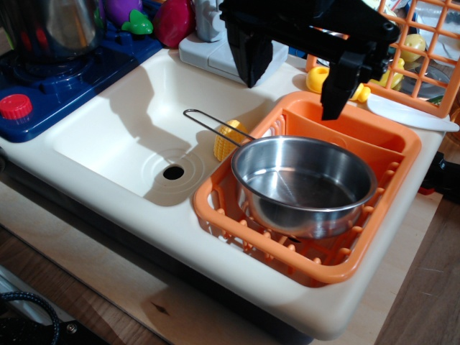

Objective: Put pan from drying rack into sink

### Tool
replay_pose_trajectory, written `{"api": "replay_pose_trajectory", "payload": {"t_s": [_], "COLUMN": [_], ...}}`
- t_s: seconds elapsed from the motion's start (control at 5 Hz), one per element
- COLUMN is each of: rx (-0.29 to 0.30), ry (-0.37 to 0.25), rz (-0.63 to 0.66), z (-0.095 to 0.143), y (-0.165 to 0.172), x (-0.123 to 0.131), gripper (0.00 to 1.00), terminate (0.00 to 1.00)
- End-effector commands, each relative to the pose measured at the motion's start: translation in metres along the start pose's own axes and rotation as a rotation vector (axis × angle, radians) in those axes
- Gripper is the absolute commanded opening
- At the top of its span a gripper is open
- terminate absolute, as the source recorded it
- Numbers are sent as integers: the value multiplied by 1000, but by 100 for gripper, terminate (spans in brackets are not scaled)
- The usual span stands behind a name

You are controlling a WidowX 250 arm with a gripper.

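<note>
Over on the far left sits a shiny steel pot (54,29) on the blue stove (65,79), red knob (16,106) in front, well out of play. Moving right, the sink (100,136) lies open with its dark drain hole (173,172) showing, and a yellow toy corn (230,140) rests against its right wall, just beside the rack; that corn sits right where the pan's handle crosses, so it may crowd the landing spot. Now the pan (305,183) itself: it sits in the drying rack (237,215), slightly tilted, taking up the front half, with its wire handle (215,128) poking out over the rack's left edge above the sink. That handle looks like the easy thing to pinch, though the rim is nearer. Above and behind, the black gripper (295,90) hangs over the rack's back section, fingers spread wide apart, holding nothing and clear of the pan. So the job reads as not yet begun: my guess is a descent onto the rim or handle comes first. Far right, an orange mesh panel (431,43) stands with toy food behind it.
</note>
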State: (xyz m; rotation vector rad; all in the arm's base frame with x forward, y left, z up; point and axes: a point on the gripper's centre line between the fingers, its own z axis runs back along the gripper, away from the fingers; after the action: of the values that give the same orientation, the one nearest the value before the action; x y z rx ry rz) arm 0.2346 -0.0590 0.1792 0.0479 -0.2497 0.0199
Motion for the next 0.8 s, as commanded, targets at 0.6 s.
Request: {"api": "replay_pose_trajectory", "payload": {"t_s": [0.6], "rx": [-54], "ry": [-68], "rz": [-549], "z": [15], "y": [-16], "x": [-24], "gripper": [100], "terminate": [0]}}
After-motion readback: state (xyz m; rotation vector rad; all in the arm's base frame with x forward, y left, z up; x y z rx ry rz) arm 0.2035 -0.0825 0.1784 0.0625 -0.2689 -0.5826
